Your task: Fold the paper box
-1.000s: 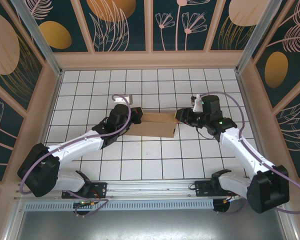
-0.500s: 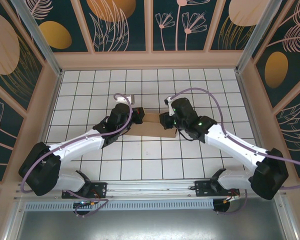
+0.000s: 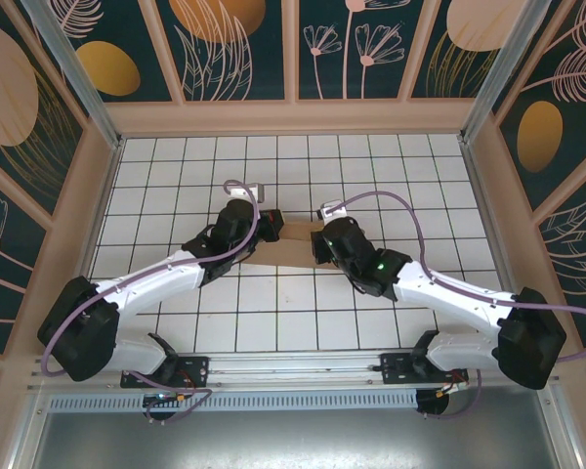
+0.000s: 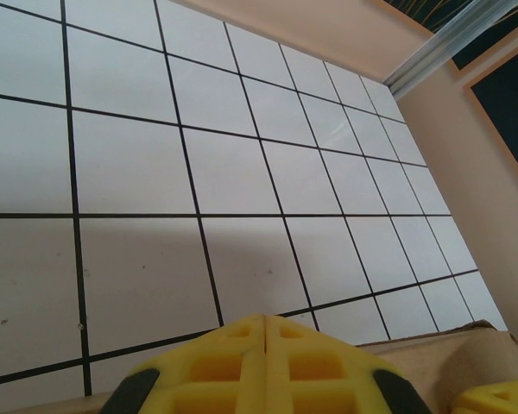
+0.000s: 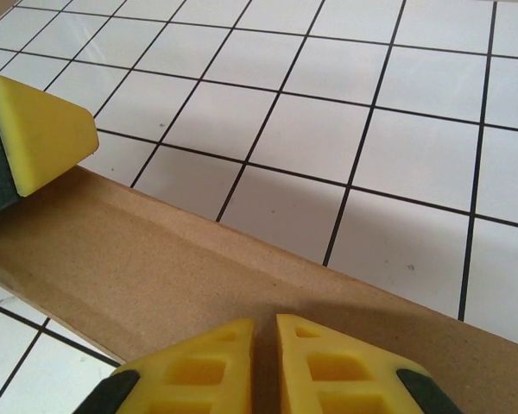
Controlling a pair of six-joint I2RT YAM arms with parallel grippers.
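Looking down from above, the paper box point(image 3: 293, 244) stands upright near the middle of the tiled desk point(image 3: 176, 176), a brown strip with the left tool point(image 3: 266, 225) at one end and the right tool point(image 3: 319, 244) at the other. My guess is that one end is pinned so the other can be worked. The two wrists crowd close, and their looping cables and each other's bulk are the likeliest things to get in the way; the painted walls stand well apart. From the left wrist, the left tool point(image 4: 266, 358) has its yellow tips pressed together along one seam, fully closed, with the edge of the paper box point(image 4: 453, 341) just beyond them and bare desk point(image 4: 242, 172) ahead. From the right wrist, the right tool point(image 5: 264, 349) is narrow, with a slim gap over the paper box point(image 5: 155, 250) and its creased ridge. I cannot make out whether it nips any cardboard. Another yellow fingertip point(image 5: 43, 138), probably the left tool's, rests at the far end.
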